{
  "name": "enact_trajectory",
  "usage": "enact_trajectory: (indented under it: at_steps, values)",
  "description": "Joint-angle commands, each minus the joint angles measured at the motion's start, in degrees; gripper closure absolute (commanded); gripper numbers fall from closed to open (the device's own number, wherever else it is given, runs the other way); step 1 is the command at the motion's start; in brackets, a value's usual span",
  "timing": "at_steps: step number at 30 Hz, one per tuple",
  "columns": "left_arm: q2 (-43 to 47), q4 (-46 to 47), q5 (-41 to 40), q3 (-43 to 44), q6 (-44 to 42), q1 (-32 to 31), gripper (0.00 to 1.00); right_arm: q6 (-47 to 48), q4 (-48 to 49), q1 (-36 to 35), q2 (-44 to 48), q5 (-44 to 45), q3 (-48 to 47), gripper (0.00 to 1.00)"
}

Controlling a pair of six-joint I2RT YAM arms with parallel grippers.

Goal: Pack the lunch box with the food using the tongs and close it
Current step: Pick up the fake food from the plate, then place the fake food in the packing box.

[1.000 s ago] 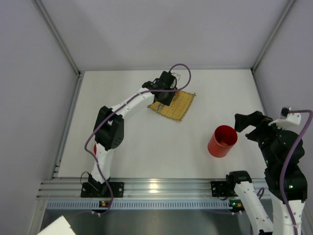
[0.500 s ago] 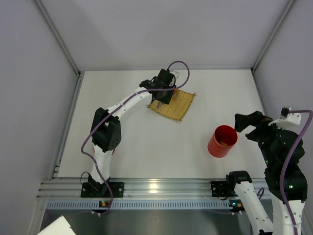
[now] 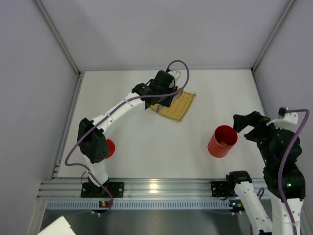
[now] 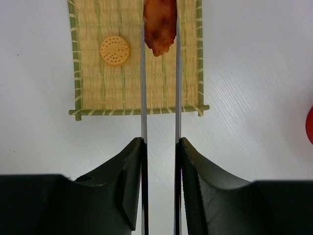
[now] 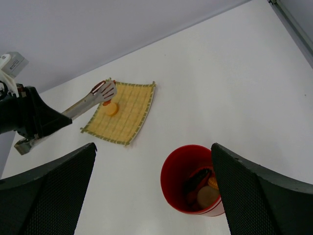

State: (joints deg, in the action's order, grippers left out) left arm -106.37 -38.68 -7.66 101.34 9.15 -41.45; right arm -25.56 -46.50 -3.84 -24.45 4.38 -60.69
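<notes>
My left gripper is shut on the tongs, over the far left part of the yellow mat. An orange-brown food piece is pinched between the tongs' tips. A round yellow cracker lies on the mat beside it. The red lunch box stands open at the right, with a dark piece and a round beige piece inside. My right gripper hangs open just right of the box, holding nothing. The red lid lies by the left arm's elbow.
Grey walls close in the white table on three sides. An aluminium rail with both arm bases runs along the near edge. The left arm stretches diagonally from its base to the mat.
The left arm's elbow has swung left and toward the near edge, uncovering the red lid. Its gripper stays over the mat with the tongs. The right arm has barely moved.
</notes>
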Motion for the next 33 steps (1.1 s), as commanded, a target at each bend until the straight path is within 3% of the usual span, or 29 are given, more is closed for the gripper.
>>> enact_trajectory:
  at_steps: [1, 11, 24, 33]
  values:
    - [6.2, 0.6, -1.7, -1.2, 0.7, -4.1, 0.76, -0.2, 1.4, 0.8, 0.0, -0.7, 0.1, 0.01]
    - [13.5, -1.2, -4.6, -1.6, 1.4, -16.8, 0.75, -0.2, 1.0, 0.8, 0.3, -0.6, -0.1, 0.01]
    - [14.3, -0.1, -3.8, -1.2, 4.1, -31.3, 0.73, -0.2, 0.2, 0.7, 0.1, -0.8, -1.8, 0.01]
    - [10.9, 0.4, -3.9, -0.8, 5.4, -34.4, 0.73, 1.0, -0.5, 0.7, -0.5, -1.0, -2.9, 0.0]
